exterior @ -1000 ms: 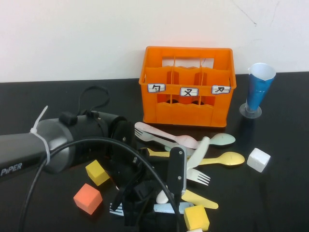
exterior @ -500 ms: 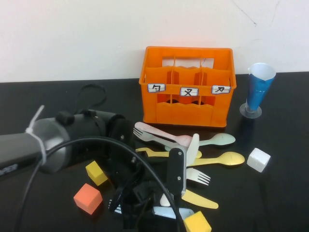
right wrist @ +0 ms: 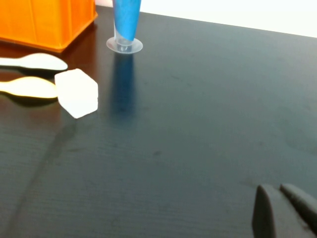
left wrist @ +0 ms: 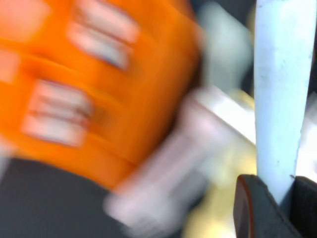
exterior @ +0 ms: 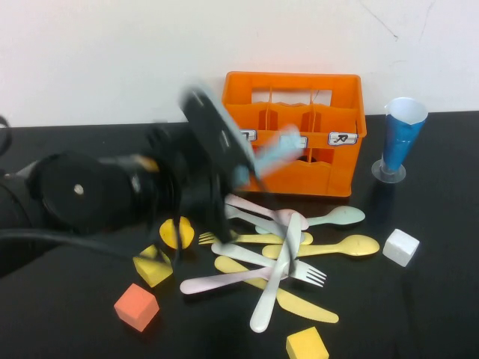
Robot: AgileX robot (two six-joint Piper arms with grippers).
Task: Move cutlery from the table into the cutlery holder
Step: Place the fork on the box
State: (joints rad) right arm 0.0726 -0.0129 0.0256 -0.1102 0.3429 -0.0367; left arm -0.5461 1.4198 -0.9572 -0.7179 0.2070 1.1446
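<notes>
My left gripper (exterior: 243, 161) is raised in front of the orange cutlery holder (exterior: 299, 96) and is shut on a light blue piece of cutlery (exterior: 273, 153). In the left wrist view the light blue piece (left wrist: 280, 89) sticks out from between the fingers (left wrist: 250, 201), with the holder (left wrist: 99, 99) close beside it. The rest of the pastel cutlery (exterior: 277, 247) lies in a pile on the black table before the holder. My right gripper (right wrist: 280, 198) is shut and empty, well above bare table, away from the pile.
A blue cone cup (exterior: 400, 138) stands right of the holder, also in the right wrist view (right wrist: 126, 20). A white cube (exterior: 400, 247) lies near the spoons. Yellow cubes (exterior: 153, 269) (exterior: 305, 345), an orange cube (exterior: 136, 307) and a small yellow object (exterior: 177, 232) lie at the front left.
My left arm has lifted from the front of the pile and swung up toward the holder with the light blue piece. Several pieces in the pile have shifted.
</notes>
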